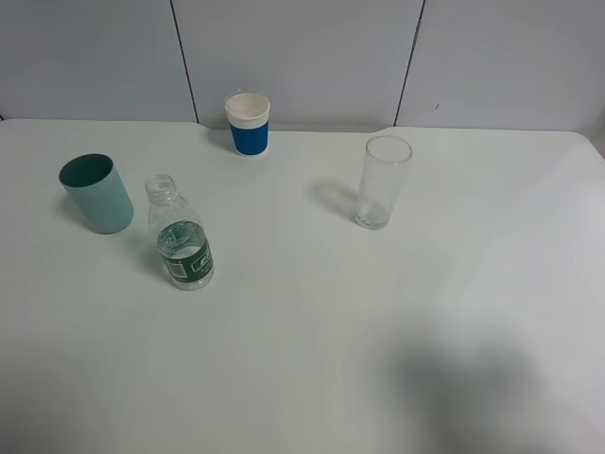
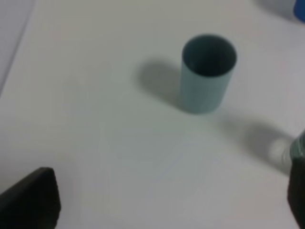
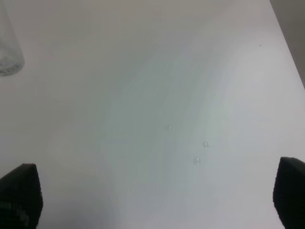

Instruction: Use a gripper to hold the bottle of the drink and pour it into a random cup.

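Note:
The bottle of the drink [image 1: 181,236] stands upright on the white table at the left, uncapped, with a dark green label and clear liquid low inside. Just left of it, apart from it, stands the teal-green cup [image 1: 96,193], upright. In the left wrist view the cup [image 2: 207,71] shows its dark inside, and a sliver of the bottle [image 2: 298,148] sits at the frame's edge. My left gripper [image 2: 164,200] hangs open short of the cup, holding nothing. My right gripper [image 3: 155,193] is open over bare table. Neither gripper appears in the exterior high view.
A blue-and-white paper cup [image 1: 248,123] stands at the back near the wall. A tall clear glass [image 1: 383,182] stands right of centre, its base [image 3: 7,47] showing in the right wrist view. A few water droplets [image 3: 200,152] lie on the table [image 1: 312,359].

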